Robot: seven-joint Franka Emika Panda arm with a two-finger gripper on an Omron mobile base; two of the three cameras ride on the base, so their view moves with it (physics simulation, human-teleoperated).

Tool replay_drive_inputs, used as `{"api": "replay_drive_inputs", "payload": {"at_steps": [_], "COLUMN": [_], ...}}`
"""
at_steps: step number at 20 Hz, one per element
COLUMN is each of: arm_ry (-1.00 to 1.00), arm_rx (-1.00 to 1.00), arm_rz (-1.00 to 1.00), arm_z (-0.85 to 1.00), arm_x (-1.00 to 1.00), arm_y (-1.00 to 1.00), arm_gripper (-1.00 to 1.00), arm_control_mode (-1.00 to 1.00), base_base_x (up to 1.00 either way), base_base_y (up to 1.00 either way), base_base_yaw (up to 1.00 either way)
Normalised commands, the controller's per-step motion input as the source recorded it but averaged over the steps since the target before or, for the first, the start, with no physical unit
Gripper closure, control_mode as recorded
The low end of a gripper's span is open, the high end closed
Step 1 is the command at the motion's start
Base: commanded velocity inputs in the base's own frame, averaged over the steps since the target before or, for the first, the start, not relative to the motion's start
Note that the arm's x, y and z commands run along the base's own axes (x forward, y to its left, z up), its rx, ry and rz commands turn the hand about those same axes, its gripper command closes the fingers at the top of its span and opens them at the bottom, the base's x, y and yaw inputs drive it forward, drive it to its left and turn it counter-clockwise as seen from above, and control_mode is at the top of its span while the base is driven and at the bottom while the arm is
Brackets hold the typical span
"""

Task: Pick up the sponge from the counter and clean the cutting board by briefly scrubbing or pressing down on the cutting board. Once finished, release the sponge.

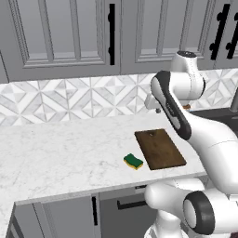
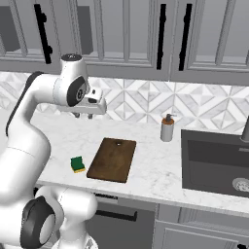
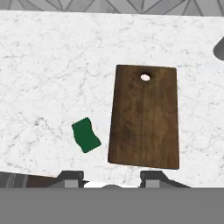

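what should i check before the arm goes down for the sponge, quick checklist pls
1. Small yellow sponge with green scrub layer lies free on the white marble-look counter, green side up: ok.
2. Sponge sits apart from the dark-brown wooden cutting board, beside its near corner, a strip of counter between them: ok.
3. Cutting board surface bare, nothing lying on it: ok.
4. Gripper hangs high above the counter, holding nothing: ok.
5. Gripper open enough to take the sponge: ok.
6. Grey soap dispenser stands beyond the board near the dark sink, away from the sponge: ok.
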Motion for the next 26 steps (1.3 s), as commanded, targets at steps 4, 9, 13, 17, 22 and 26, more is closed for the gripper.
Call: {"api": "replay_drive_inputs", "payload": {"at_steps": [4, 9, 13, 17, 22, 26], "arm_ry": [0.00, 0.00, 0.20, 0.24, 0.21, 0.11], "arm_rx": [0.00, 0.09, -0.16, -0.27, -0.18, 0.00], "arm_rz": [0.08, 0.14, 0.14, 0.17, 0.27, 0.12], "arm_z": [0.00, -0.10, -0.52, -0.86, -0.79, -0.49], "arm_x": [-0.44, -0.53, -0.08, 0.00, 0.19, 0.54], "arm_y": [0.06, 0.75, 0.93, 0.59, 0.07, -0.09], "arm_gripper": [-1.00, -1.00, -1.00, -1.00, -1.00, -1.00], "arm_control_mode": [-1.00, -1.00, -1.00, -1.00, -1.00, -1.00], "base_base_x": [0.00, 0.00, 0.00, 0.00, 0.00, 0.00], "base_base_y": [0.00, 0.00, 0.00, 0.00, 0.00, 0.00], "base_base_yaw": [0.00, 0.00, 0.00, 0.00, 0.00, 0.00]}}
